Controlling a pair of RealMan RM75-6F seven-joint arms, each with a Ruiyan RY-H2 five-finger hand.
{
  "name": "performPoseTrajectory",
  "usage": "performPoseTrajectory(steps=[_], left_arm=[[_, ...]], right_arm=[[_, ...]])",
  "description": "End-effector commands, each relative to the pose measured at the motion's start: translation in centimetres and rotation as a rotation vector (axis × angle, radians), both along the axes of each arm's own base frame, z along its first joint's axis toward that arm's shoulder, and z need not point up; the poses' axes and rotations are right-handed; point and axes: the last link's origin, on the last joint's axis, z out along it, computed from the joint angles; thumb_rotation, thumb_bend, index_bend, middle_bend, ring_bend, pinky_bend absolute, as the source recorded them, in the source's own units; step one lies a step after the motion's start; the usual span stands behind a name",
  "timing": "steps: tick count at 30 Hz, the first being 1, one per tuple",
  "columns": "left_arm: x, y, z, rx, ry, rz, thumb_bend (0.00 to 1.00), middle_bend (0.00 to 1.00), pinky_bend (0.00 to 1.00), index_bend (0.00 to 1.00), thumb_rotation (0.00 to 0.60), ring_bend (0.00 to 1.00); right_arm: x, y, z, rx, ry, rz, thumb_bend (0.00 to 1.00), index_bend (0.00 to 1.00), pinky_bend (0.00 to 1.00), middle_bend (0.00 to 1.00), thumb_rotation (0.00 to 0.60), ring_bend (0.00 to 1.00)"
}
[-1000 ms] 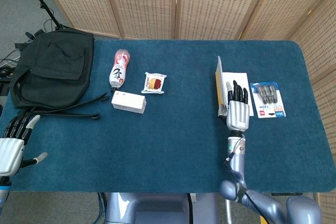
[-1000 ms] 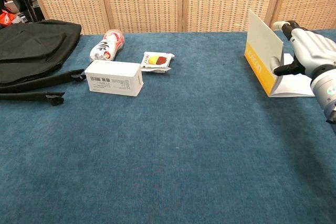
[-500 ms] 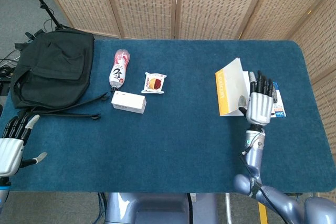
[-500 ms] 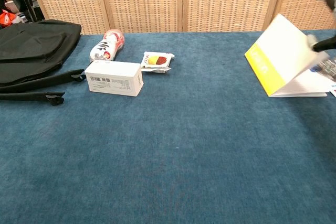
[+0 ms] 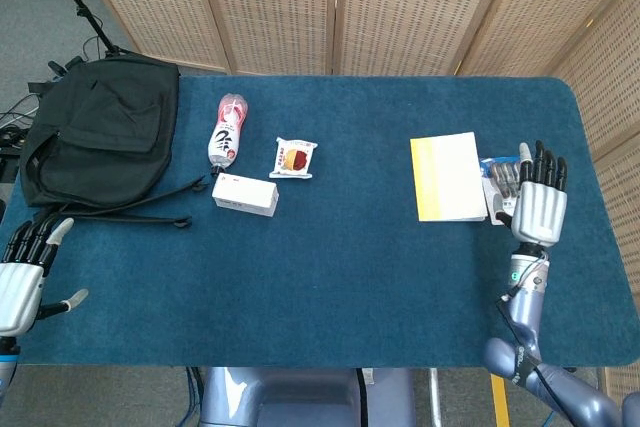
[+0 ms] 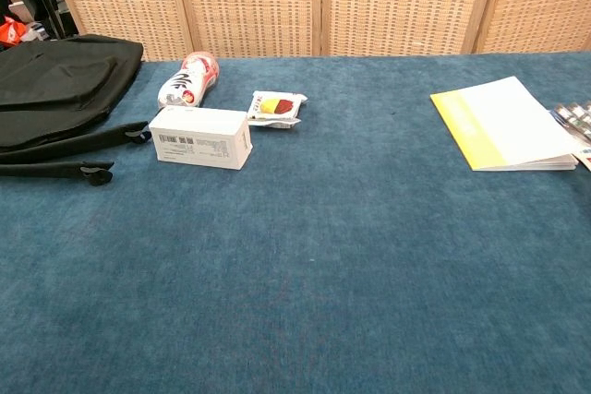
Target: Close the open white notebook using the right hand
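On the blue table point(image 5: 350, 277), taking the white notebook point(image 5: 446, 176) as the landmark, everything spreads out to its left and right. Largest is the black bag point(image 5: 95, 137), well apart from the notebook at the table's far left, its straps trailing toward the middle. The notebook itself lies closed and flat on the cloth toward the right side, white cover up with a yellow band along its left edge; in the chest view its pages point(image 6: 540, 165) sit level under the cover. Just right of the notebook hovers the right hand point(image 5: 538, 205), fingers spread and straight, gripping nothing and touching nothing; it is apart from the notebook, above a blister pack of pens point(image 5: 502, 182) that lies beside the notebook's right edge. Far left of the notebook, at the table's near corner, the left hand point(image 5: 22, 274) is likewise released, fingers apart and empty. Left of the notebook, past a stretch of bare cloth, lie a white box point(image 5: 245, 194), a plastic bottle point(image 5: 226, 131) on its side, and a small snack packet point(image 5: 294, 158), the nearest of the three
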Motion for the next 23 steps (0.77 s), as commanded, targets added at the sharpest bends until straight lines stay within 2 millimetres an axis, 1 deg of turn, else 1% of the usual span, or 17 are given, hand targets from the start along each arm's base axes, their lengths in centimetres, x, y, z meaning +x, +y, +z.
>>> performPoseTrajectory(steps=[1, 6, 11, 13, 16, 20, 23], left_arm=[[0.0, 0.0, 0.0, 0.003, 0.001, 0.000, 0.06, 0.00, 0.00, 0.00, 0.553, 0.00], [0.0, 0.0, -0.2, 0.008, 0.012, -0.002, 0.06, 0.00, 0.00, 0.00, 0.554, 0.00], [0.1, 0.0, -0.6, 0.007, 0.025, -0.005, 0.06, 0.00, 0.00, 0.00, 0.553, 0.00], [0.2, 0.0, -0.7, 0.007, 0.030, -0.009, 0.06, 0.00, 0.00, 0.00, 0.554, 0.00], [0.1, 0.2, -0.8, 0.009, 0.037, -0.012, 0.06, 0.00, 0.00, 0.00, 0.553, 0.00], [-0.1, 0.3, -0.9, 0.014, 0.046, -0.008, 0.06, 0.00, 0.00, 0.00, 0.552, 0.00], [-0.1, 0.2, -0.9, 0.018, 0.046, -0.008, 0.06, 0.00, 0.00, 0.00, 0.553, 0.00]], right_arm=[[-1.4, 2.9, 0.7, 0.134, 0.066, 0.054, 0.34, 0.00, 0.00, 0.00, 0.600, 0.00], [-3.3, 8.1, 2.6, 0.230, 0.186, 0.157, 0.32, 0.00, 0.00, 0.00, 0.600, 0.00], [-4.6, 12.2, 4.2, 0.226, 0.272, 0.201, 0.31, 0.00, 0.00, 0.00, 0.600, 0.00], [-5.0, 13.6, 4.6, 0.223, 0.305, 0.211, 0.30, 0.00, 0.00, 0.00, 0.600, 0.00], [-5.2, 14.8, 5.0, 0.223, 0.327, 0.216, 0.27, 0.00, 0.00, 0.00, 0.600, 0.00], [-4.6, 15.5, 5.3, 0.214, 0.337, 0.244, 0.26, 0.00, 0.00, 0.00, 0.600, 0.00], [-4.5, 15.8, 5.2, 0.228, 0.335, 0.239, 0.26, 0.00, 0.00, 0.00, 0.600, 0.00]])
